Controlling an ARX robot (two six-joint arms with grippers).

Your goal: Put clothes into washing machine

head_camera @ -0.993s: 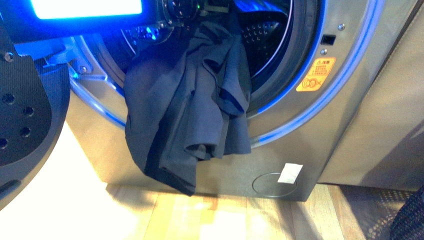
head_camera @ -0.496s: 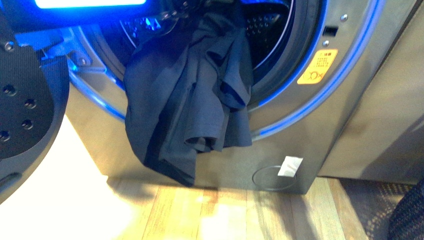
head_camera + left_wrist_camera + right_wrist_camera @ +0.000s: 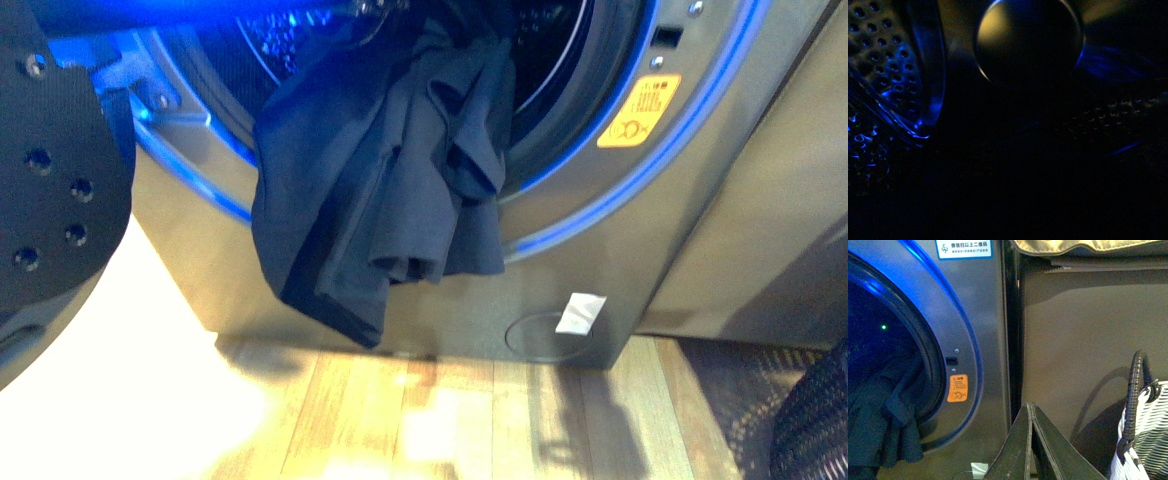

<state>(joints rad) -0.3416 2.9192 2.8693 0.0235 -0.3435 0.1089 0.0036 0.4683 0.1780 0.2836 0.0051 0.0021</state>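
Find clothes point(image 3: 380, 190) hung over washing machine point(image 3: 600, 230) lip at 7 o'clock, long axis 12-to-6, mostly outside. Favour left arm point(image 3: 150, 12), nearer, at 12; cannot tell its jaws, wrist view dark. Read right gripper point(image 3: 1031, 440) clenched empty, well apart

The right claw point(image 3: 1030, 409) was a pair of flat, dark olive-grey fingers point(image 3: 1058, 455), broad at the base and tapering to thin tips, with only a fine seam between them. The left arm point(image 3: 150, 12) showed as a dark bar washed in blue light.
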